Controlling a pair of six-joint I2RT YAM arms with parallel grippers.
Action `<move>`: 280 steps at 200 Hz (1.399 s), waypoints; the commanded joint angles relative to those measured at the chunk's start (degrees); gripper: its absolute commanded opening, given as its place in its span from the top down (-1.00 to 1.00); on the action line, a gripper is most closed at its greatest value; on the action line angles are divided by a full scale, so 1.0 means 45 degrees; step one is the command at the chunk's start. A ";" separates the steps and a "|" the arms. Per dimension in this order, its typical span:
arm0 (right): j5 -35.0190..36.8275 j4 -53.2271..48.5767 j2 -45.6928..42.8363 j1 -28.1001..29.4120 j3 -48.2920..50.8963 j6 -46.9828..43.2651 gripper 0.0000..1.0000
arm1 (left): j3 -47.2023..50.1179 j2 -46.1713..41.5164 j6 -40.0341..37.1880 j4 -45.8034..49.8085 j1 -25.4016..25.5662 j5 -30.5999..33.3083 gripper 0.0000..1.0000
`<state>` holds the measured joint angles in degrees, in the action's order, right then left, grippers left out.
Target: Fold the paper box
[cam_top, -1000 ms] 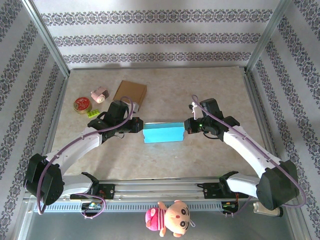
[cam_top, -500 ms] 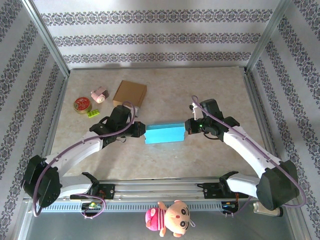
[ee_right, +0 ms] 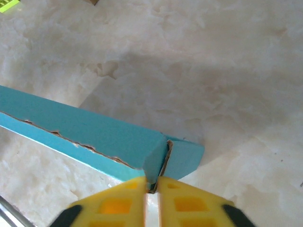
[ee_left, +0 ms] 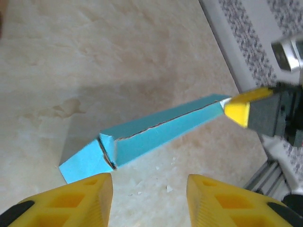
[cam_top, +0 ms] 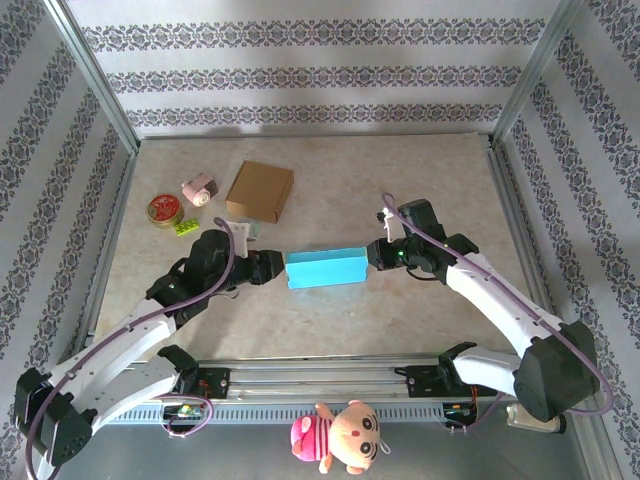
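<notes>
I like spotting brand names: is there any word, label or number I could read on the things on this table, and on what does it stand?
No text can be read anywhere.
Blue paper box: plain, no print, even up close.
Brown cardboard box: blank top.
Round red tin: some design on the lid, too small to read.

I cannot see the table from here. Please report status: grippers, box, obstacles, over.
Left gripper open, clear of blue box, facing its left end. Right gripper shut on the right end flap. Brown carton apart, beyond.
</notes>
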<state>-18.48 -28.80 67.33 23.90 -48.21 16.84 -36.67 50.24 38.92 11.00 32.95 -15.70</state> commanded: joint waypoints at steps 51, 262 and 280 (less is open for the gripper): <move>-0.0114 -0.0710 -0.1203 0.0178 -0.0445 0.0456 0.39 | -0.0099 0.0924 0.3489 -0.1258 0.0119 0.1575 -0.15; -0.0227 -0.0451 0.0414 -0.0101 -0.1019 0.0183 0.69 | -0.1070 0.3805 0.4081 -0.0790 0.0132 0.0816 0.53; -0.0268 -0.0476 0.0355 -0.0066 -0.0803 0.0183 0.69 | -0.0911 0.3778 0.4176 -0.0897 0.0120 0.0689 0.57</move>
<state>-18.48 -30.50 69.58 23.75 -53.39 18.09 -42.30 67.20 57.12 8.03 32.95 -11.57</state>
